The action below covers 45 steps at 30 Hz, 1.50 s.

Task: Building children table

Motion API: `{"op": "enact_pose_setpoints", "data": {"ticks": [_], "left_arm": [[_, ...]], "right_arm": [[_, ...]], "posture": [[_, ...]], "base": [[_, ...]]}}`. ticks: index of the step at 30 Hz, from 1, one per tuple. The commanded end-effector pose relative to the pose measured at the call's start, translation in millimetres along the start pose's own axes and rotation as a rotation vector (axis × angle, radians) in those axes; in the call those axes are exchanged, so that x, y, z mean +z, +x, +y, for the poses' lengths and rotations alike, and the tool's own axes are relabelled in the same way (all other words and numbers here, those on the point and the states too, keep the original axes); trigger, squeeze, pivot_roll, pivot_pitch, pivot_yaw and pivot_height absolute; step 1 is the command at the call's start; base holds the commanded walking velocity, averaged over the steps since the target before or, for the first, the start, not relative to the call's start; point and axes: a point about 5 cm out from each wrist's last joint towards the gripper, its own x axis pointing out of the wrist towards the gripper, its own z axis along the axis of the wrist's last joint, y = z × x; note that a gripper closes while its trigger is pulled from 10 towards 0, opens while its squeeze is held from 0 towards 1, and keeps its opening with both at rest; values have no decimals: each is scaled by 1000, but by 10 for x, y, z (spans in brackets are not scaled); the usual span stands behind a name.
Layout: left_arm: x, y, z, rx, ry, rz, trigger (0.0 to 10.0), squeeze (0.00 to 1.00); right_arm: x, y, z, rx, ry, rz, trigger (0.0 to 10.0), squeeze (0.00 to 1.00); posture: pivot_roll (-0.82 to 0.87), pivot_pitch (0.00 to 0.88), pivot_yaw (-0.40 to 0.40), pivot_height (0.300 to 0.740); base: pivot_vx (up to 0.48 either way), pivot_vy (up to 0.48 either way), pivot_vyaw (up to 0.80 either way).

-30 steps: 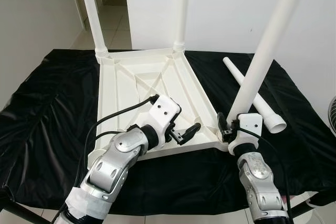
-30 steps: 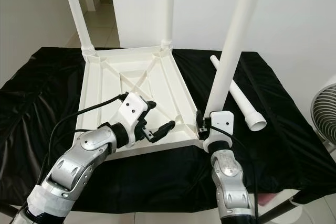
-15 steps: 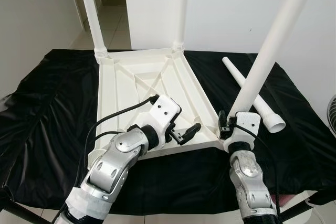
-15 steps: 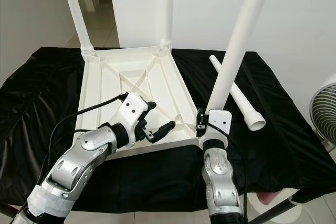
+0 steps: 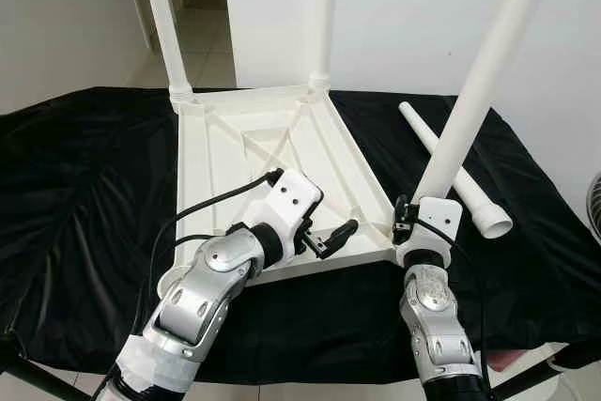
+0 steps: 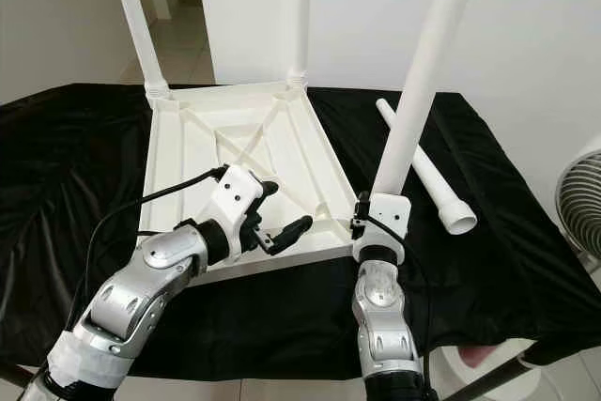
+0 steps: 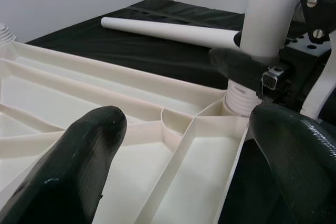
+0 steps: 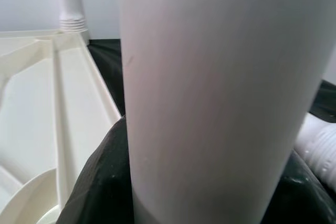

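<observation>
On the black-draped table (image 5: 84, 232) the upturned white tabletop (image 5: 272, 166) has two legs seated at its far corners, the right claw (image 5: 406, 224) clenched around a third leg (image 5: 474, 105) at the near right socket, the left claw (image 5: 329, 239) released above the near edge, and one loose leg (image 5: 451, 171) left lying toward the table's right edge.

My arms are silver metal w/ rounded joint shells and visible screws. Left forearm (image 5: 202, 302) has pale tape wrapped near the bottom; black cables loop out to a white wrist block. Left gripper (image 5: 331, 239): two long glossy black fingers (image 7: 89, 150). Right gripper (image 5: 404, 223): white housing, small silver screws, thin black cable.
</observation>
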Motion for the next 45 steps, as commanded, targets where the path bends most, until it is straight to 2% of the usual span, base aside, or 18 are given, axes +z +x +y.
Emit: {"op": "enact_pose_setpoints", "data": {"ticks": [1, 7, 11, 13, 21, 28, 39, 44, 45], "left_arm": [[12, -18, -3, 0, -5, -5, 10000, 0], [15, -11, 1, 2, -4, -6, 10000, 0], [24, -2, 4, 2, -5, -11, 10000, 0], [24, -2, 4, 2, -5, -11, 10000, 0], [30, 8, -5, -4, -2, -12, 10000, 0], [27, 4, -7, 1, -5, -12, 10000, 0], [23, 7, -28, -8, -7, -12, 10000, 0], [20, 8, -37, -11, -9, -12, 10000, 0], [19, 10, -40, -13, -10, -12, 10000, 0]], "right_arm": [[-163, -13, -109, -90, -35, 71, 10000, 0], [-164, 25, -141, -149, -33, 65, 10000, 0], [-163, 66, -250, -242, -19, 52, 10000, 0], [-163, 66, -250, -242, -19, 52, 10000, 0], [-195, 161, -348, -358, -48, 64, 10000, 0], [-252, 153, -357, -369, -57, 87, 10000, 0], [-161, 178, -336, -303, -25, -2, 10000, 0], [-142, 193, -391, -304, -28, -18, 10000, 0], [-134, 203, -415, -304, -23, -25, 10000, 439]], "posture": [[-10, 39, 21, 740], [-10, 35, 19, 740], [-11, 32, 18, 740], [-11, 32, 18, 740], [-13, 28, 19, 740], [-9, 25, 14, 740], [-14, 21, 16, 740], [-17, 18, 16, 740], [-18, 16, 16, 740]], "base": [[0, 0, 0], [0, 0, 0], [0, 0, 0], [0, 0, 0], [0, 0, 0], [0, 0, 0], [0, 0, 0], [0, 0, 0], [0, 0, 0]]}}
